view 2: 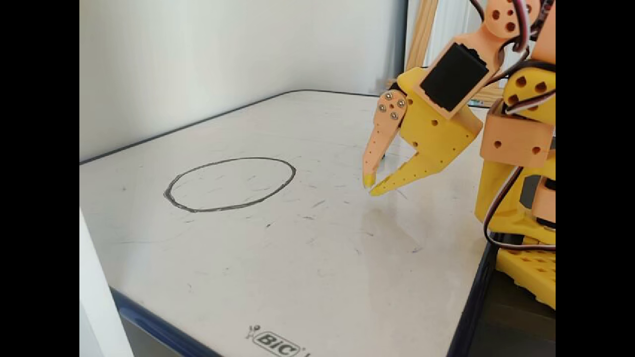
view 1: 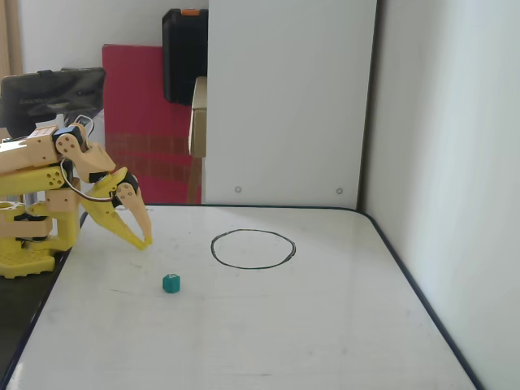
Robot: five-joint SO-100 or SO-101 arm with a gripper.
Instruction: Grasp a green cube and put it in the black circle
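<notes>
A tiny teal-green cube (view 1: 171,283) sits on the whiteboard, below and to the left of the black circle (view 1: 253,249) in a fixed view. No cube shows in the other fixed view, which has the black circle (view 2: 229,184) left of the arm. The yellow and orange gripper (view 1: 146,242) points down at the board's left side, up and left of the cube and well apart from it. Its fingertips meet just above the board, so the gripper (view 2: 370,186) is shut with nothing in it.
The whiteboard (view 1: 268,341) has a dark rim and white walls at the back and right. The arm's yellow base (view 1: 24,244) stands off the board's left edge. A red panel (view 1: 146,122) and a black case (view 1: 185,53) stand behind.
</notes>
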